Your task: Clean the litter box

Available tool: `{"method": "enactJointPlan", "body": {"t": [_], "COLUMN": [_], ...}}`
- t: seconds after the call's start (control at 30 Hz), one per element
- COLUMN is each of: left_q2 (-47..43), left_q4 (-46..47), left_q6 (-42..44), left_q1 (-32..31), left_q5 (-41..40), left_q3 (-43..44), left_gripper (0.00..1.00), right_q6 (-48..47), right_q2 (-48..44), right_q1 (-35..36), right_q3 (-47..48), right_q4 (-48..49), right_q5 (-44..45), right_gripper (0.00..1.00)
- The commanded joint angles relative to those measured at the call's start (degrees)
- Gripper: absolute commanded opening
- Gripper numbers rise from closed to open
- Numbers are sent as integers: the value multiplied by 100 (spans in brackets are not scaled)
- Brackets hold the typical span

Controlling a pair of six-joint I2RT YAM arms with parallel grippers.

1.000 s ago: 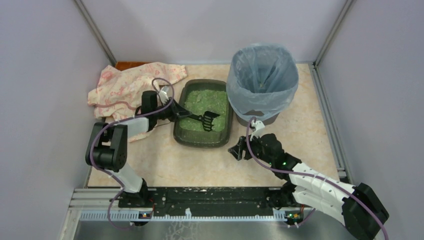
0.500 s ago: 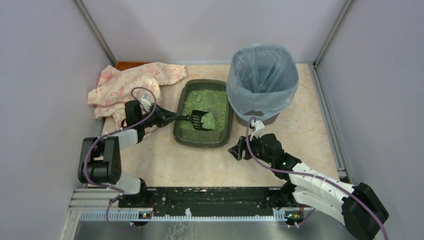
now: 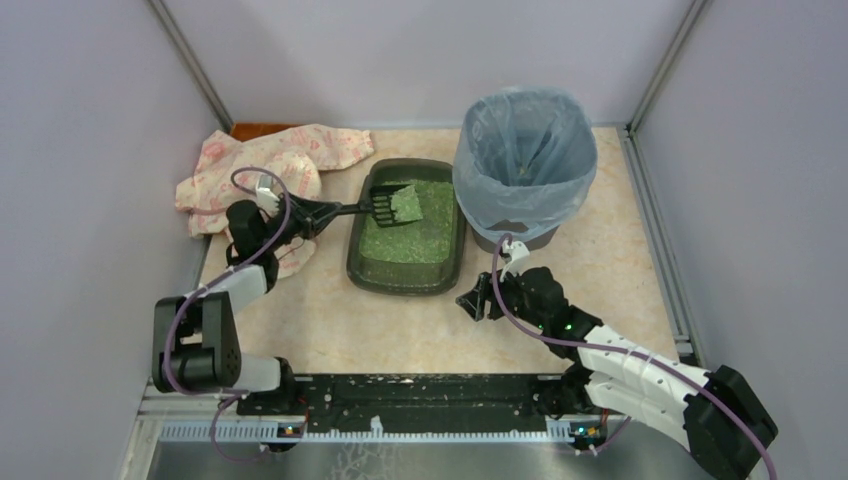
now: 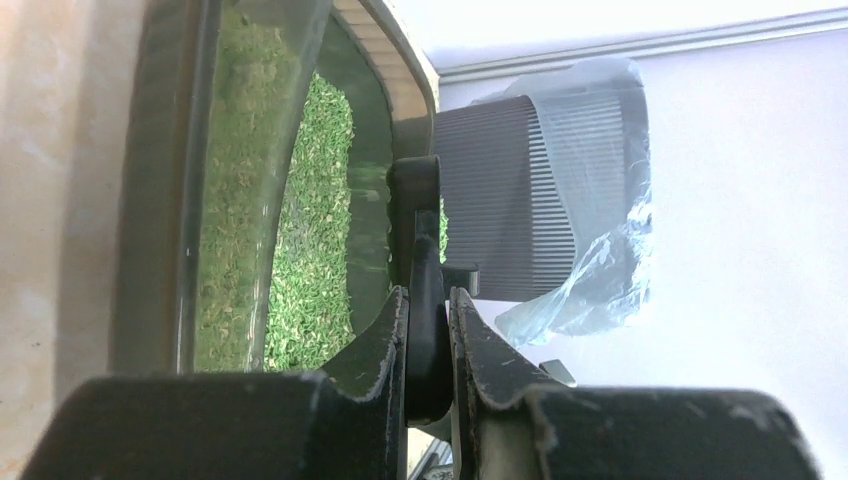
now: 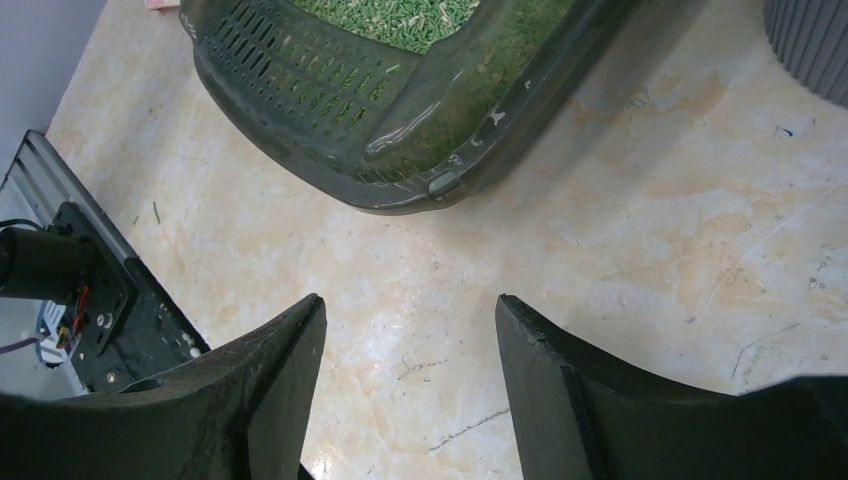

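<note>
Litter box (image 3: 403, 287) lies mid-table (image 3: 330, 320), its long axis running from the arms' side toward the back wall. It is a shallow tray of dark grey-green plastic with rounded corners and a rolled rim. The right wrist view shows rows of small slots on one wall. Loose green granular litter (image 3: 410, 240) covers its floor. The left gripper (image 3: 300, 215) is pinched tight on the thin handle of a black slotted scoop (image 3: 383, 205), held over the far end and carrying a clump (image 3: 406, 201) of green grains. The right gripper (image 3: 478, 298) hovers with fingers spread over bare marbled table by the near right corner. A ribbed grey bin (image 3: 470, 195) lined with a bluish bag (image 3: 523, 150) stands just right; a pink patterned cloth (image 3: 255, 170) lies left.
</note>
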Motion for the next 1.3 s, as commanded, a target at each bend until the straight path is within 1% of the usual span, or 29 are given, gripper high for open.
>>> {"method": "enactJointPlan", "body": {"t": [0.0, 0.03, 0.13, 0.2, 0.23, 0.37, 0.43, 0.5, 0.57, 0.63, 0.7, 0.77, 0.8, 0.87, 0.9, 0.97, 1.03, 1.13, 1.17, 1.27], "left_q2": [78, 104, 129, 148, 169, 323, 513, 770, 992, 1167, 1264, 1166, 1074, 902, 825, 720, 712, 803, 846, 944], "left_q4": [1054, 1184, 1074, 938, 1023, 1602, 1857, 2410, 2975, 3184, 3353, 3232, 3118, 2555, 2231, 1746, 1725, 1950, 1987, 2035], "left_q6": [-560, -566, -445, -386, -421, -704, -831, -1114, -1368, -1473, -1515, -1348, -1251, -914, -733, -427, -354, -412, -439, -479], "left_q1": [25, 78, 437, 432, 355, 514, 363, 168, 286, 426, 204, 32, 105, 322, 288, -35, -105, 354, 380, 80], "left_q5": [137, 125, 363, 411, 392, 421, 445, 469, 538, 632, 527, 426, 386, 482, 476, 308, 176, 439, 512, 513], "left_q3": [-334, -431, -440, -401, -438, -710, -718, -824, -973, -997, -1005, -1009, -1013, -855, -725, -575, -633, -717, -675, -621], "left_gripper": [0, 0, 0, 0, 0, 0, 0, 0, 0, 0, 0, 0, 0, 0, 0, 0, 0, 0, 0, 0], "right_q6": [-28, -32, -30, -33, -45, -91, -48, -41, -90, -98, -95, -94, -108, -104, -75, -55, -61, -80, -56, -30], "right_q2": [-90, -66, -75, -128, -130, -21, -39, -14, 40, -23, -95, -69, -39, -61, -99, -138, -89, -181, -274, -388], "right_q1": [9, 11, 10, 10, 10, 10, 10, 9, 10, 10, 8, 10, 10, 9, 9, 9, 9, 10, 10, 10], "right_q3": [18, 28, 67, 48, 41, 118, 93, 79, 167, 162, 115, 123, 164, 191, 158, 77, 92, 156, 123, -33], "right_q4": [262, 270, 241, 212, 195, 164, 249, 280, 157, 87, 95, 55, 6, -31, 11, 89, 13, -173, -166, -91], "right_q5": [26, 26, -8, 2, 26, 34, -22, -20, 7, 15, 36, 65, 69, 56, 45, 43, 60, 70, 82, 174], "right_gripper": [64, 64, 64, 64, 64, 64, 64, 64, 64, 64, 64, 64, 64, 64, 64, 64, 64, 64, 64, 64]}}
